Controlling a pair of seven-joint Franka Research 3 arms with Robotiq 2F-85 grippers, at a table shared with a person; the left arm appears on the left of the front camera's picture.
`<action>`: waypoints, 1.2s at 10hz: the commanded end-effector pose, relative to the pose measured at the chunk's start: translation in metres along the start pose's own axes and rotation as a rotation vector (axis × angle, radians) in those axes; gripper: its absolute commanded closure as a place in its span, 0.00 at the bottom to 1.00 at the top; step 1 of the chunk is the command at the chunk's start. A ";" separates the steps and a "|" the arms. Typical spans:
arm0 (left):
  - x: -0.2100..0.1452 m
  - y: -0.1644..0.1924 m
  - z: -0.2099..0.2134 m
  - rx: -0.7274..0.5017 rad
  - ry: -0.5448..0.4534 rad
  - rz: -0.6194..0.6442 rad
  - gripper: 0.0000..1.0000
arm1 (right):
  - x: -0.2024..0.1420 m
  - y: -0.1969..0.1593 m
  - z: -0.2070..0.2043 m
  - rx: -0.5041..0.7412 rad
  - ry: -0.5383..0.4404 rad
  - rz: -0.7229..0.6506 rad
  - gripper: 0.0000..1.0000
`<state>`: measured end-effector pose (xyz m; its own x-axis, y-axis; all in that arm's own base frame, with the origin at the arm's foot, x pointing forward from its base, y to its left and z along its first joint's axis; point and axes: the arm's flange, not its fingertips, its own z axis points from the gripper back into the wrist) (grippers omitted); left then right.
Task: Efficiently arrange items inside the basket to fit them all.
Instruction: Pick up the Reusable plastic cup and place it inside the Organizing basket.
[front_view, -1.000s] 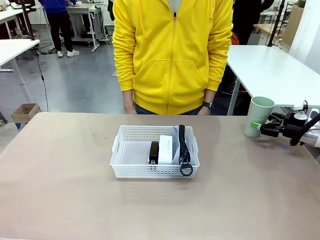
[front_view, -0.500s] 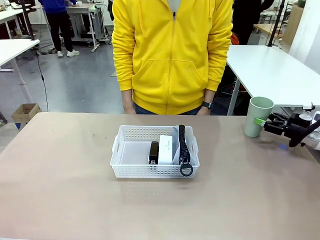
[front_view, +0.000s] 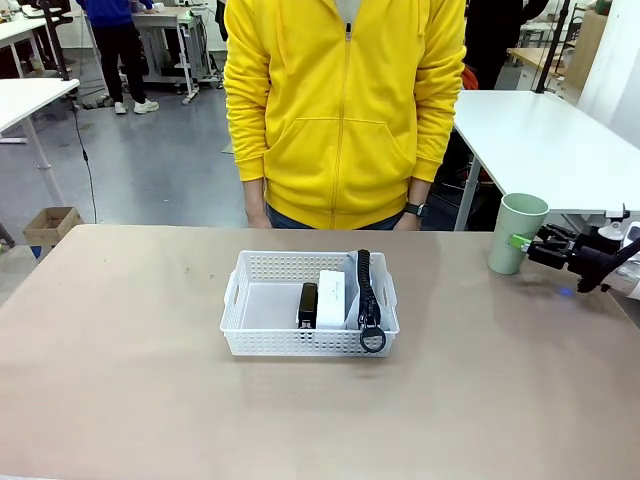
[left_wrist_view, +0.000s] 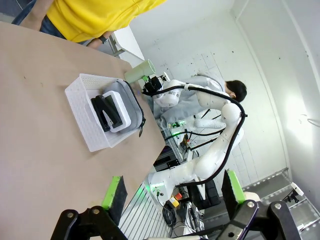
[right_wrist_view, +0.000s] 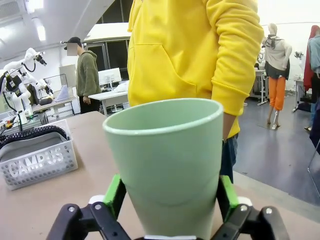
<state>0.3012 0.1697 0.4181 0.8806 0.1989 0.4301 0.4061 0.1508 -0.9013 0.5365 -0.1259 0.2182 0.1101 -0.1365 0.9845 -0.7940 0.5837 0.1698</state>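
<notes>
The white basket (front_view: 254, 304) sits mid-table. Inside it lie the black stapler (front_view: 307, 303) and the small white box (front_view: 331, 297), with the grey pouch (front_view: 358, 290) on edge along the right wall. At the table's right stands the pale green cup (front_view: 518, 230), upright. My right gripper (front_view: 520, 243) reaches it from the right. In the right wrist view its green pads (right_wrist_view: 114, 194) press both sides of the cup (right_wrist_view: 167, 145). My left gripper (left_wrist_view: 172, 192) is held open high over the table, nothing between its fingers.
A person in a yellow hoodie (front_view: 345, 110) stands at the table's far edge behind the basket, hands low. The basket's left half (front_view: 265, 305) is bare floor. Open tabletop lies between basket and cup. Another white table (front_view: 550, 140) stands behind the cup.
My right gripper rose slightly beside the cup and its jaws came in against the cup's sides. The cup, the basket and its contents have not moved.
</notes>
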 end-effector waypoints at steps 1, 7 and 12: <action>0.000 -0.003 -0.002 0.000 -0.012 0.008 0.00 | 0.001 -0.003 -0.004 -0.010 -0.014 0.025 0.60; 0.000 -0.003 -0.002 0.000 -0.012 0.008 0.00 | 0.021 0.007 0.009 0.025 -0.024 0.037 1.00; 0.000 -0.003 -0.002 0.000 -0.012 0.008 0.00 | 0.107 0.093 0.036 0.315 0.114 0.025 0.66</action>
<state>0.3013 0.1699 0.4182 0.8804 0.1989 0.4304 0.4064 0.1511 -0.9011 0.4717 -0.1219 0.3214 0.0969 -0.0453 0.9943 -0.9314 0.3481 0.1067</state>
